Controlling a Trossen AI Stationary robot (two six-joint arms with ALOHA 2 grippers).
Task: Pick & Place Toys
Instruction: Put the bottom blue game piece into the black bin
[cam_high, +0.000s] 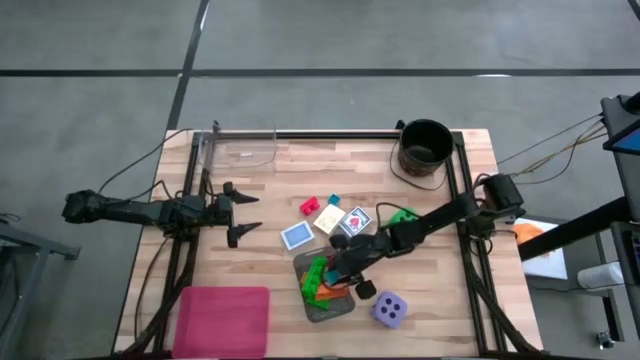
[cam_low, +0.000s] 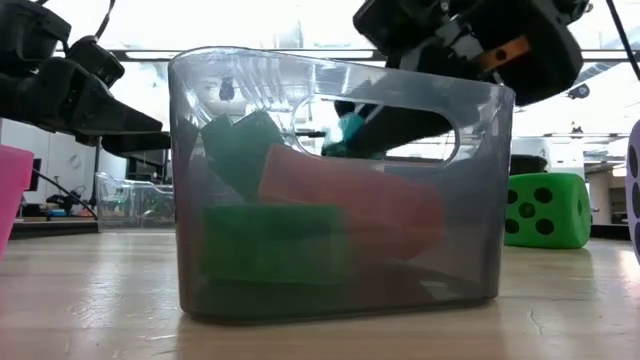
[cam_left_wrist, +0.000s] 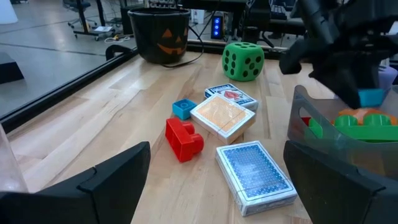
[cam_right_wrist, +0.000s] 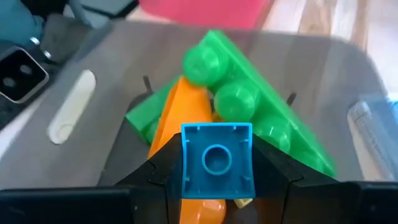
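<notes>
A pale wooden tabletop (cam_high: 300, 200) framed by dark rails carries everything, with grey floor around it and a cluttered workshop beyond in the low view.

Nearest the front edge lie a pink tray (cam_high: 222, 320) on the left and a purple die (cam_high: 389, 311) on the right. Just behind them stands the grey tray (cam_low: 335, 190), a translucent bin already holding green blocks (cam_right_wrist: 249, 106) and an orange block (cam_right_wrist: 180, 118). The right pincer (cam_right_wrist: 216, 163) hangs directly over that bin, its fingers pinching a small blue block (cam_right_wrist: 216, 160) by two opposite sides, hollow underside facing the wrist camera. The block sits straight above the pile, so the drop turns on a plain vertical relation: the bin's contents lie right below the held piece, and parting the fingers should land it on the orange and green blocks.

Farther back, loose on the wood, are a blue-backed card pack (cam_left_wrist: 255, 177), a red block (cam_left_wrist: 183, 138), a second small blue block (cam_left_wrist: 183, 109), a tan flat card box (cam_left_wrist: 224, 117) and another card (cam_left_wrist: 231, 94), then the green die (cam_left_wrist: 242, 60). The left pincer (cam_high: 240, 212) waits well to the left, jaws spread wide and pointing toward these; it is the nearer arm for the red block.

At the far edge stand the black bucket (cam_high: 425, 146) and a clear container (cam_high: 240, 148).
</notes>
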